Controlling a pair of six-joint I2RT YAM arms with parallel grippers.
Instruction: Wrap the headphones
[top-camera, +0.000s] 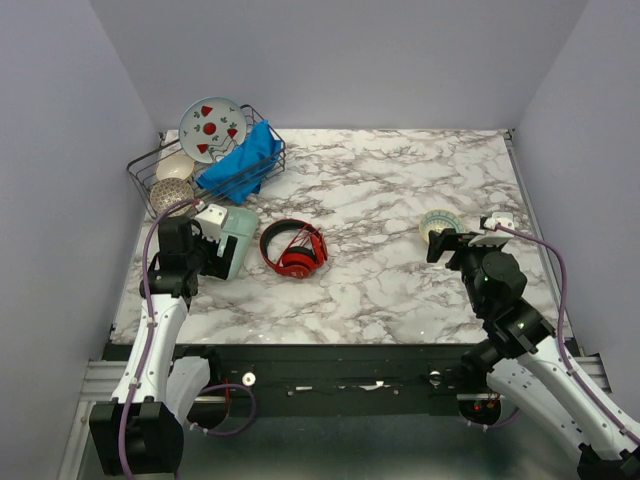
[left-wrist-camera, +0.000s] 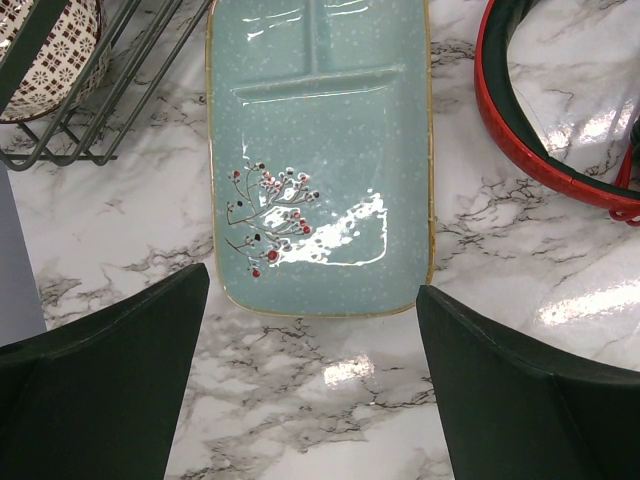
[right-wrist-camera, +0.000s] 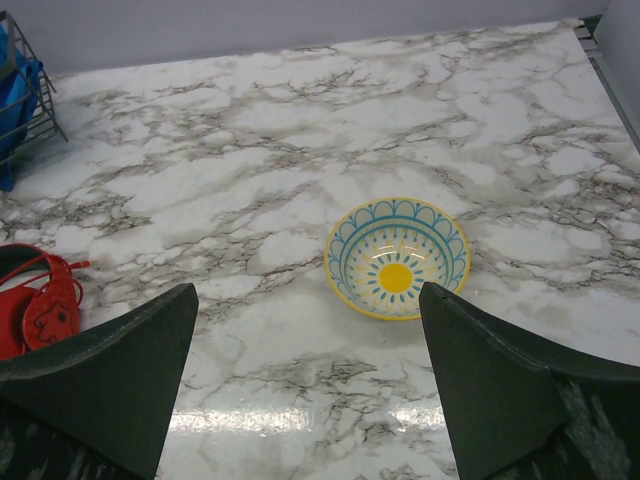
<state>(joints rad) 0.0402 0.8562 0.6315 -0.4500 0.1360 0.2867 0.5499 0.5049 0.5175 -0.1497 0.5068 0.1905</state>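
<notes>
The marble table (top-camera: 400, 190) is carrying everything in play, and at its far left corner a wire dish rack (top-camera: 150, 170) is holding a patterned plate (top-camera: 212, 129), two bowls and a blue cloth (top-camera: 242, 163). Near the left edge, just in front of the rack, a pale green divided tray (left-wrist-camera: 320, 150) is lying flat, and the left gripper (left-wrist-camera: 312, 385) is hovering above its near end with its fingers spread wide and holding nothing. The red headphones (top-camera: 294, 249) are resting on the table just right of that tray, left of centre, with the band curving round and the earcups folded in toward the near side; a red cord is showing beside an earcup in the right wrist view, but whether it is coiled round the set or merely lying alongside is too small to tell. So the scene is fitting either headphones waiting to be wrapped or ones laid down with the cord already gathered. On the right, well apart from the headphones, the right gripper (right-wrist-camera: 305, 385) is hanging with fingers released over bare marble, just near of a small blue-and-yellow bowl (right-wrist-camera: 397, 257).
</notes>
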